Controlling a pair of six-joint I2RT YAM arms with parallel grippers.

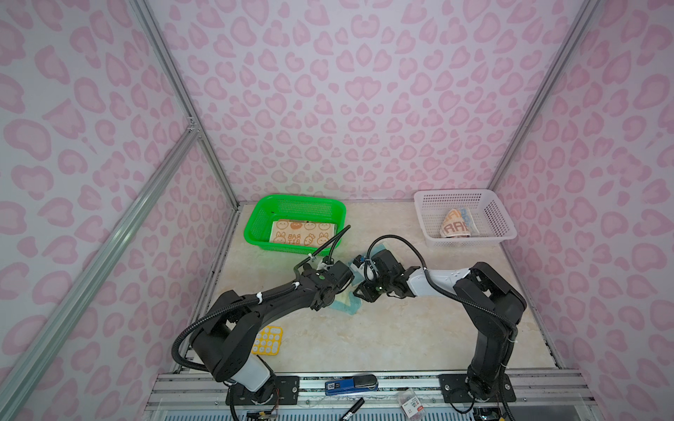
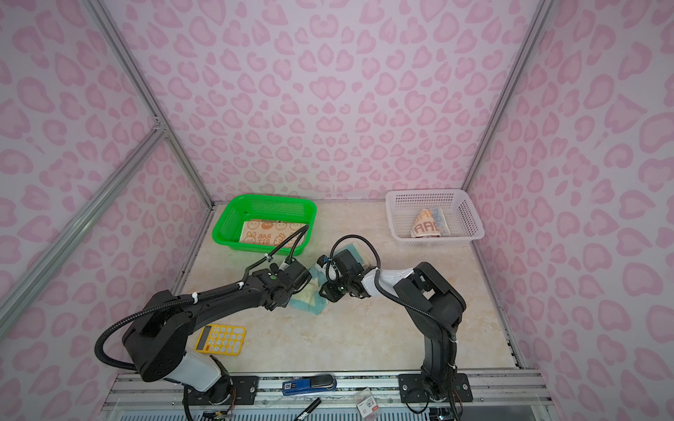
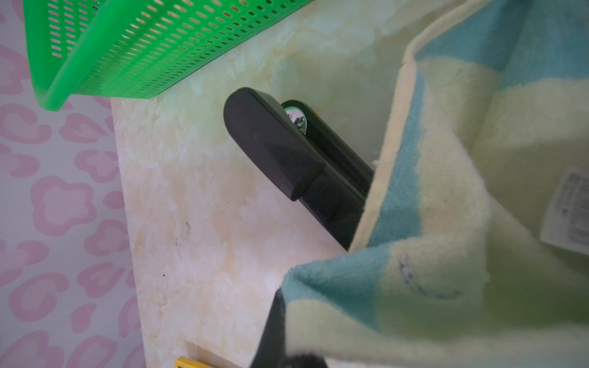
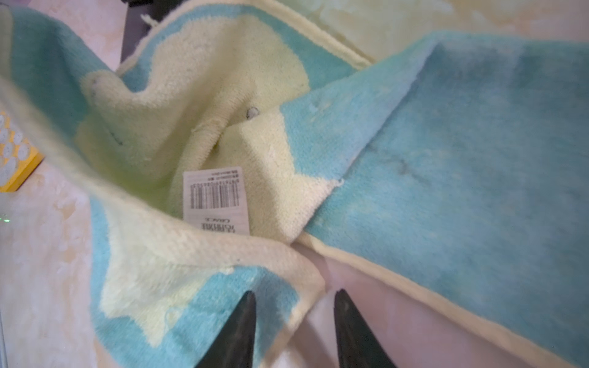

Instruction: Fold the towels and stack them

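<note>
Light blue towel [image 1: 344, 305]: mid-tabletop between the two arms, rumpled and partly lifted. Its barcode tag [image 4: 216, 199] shows in the crease, so I judge it not yet folded.
Left pincer [image 3: 275, 331]: clenched on a bunched edge of that towel, apparently holding one side up so the cloth can be spread.
Right pincer [image 4: 295, 296]: released, with its jaws apart astride the towel's edge, probably lining up a grasp.
Green basket [image 1: 255, 226]: far left. The beige rabbit towel [image 1: 302, 233] lies flat and folded inside, so this looks like the stacking place.
White basket [image 1: 499, 222]: far right. The "RAB" towel [image 1: 456, 226] sits crumpled in it, seemingly waiting its turn.
Tabletop [image 1: 401, 328]: pale, marbled and smooth, with a yellow calculator [image 2: 220, 339] near left.
Room: pink-patterned walls [image 1: 364, 91] and an aluminium frame [image 1: 191, 124].
</note>
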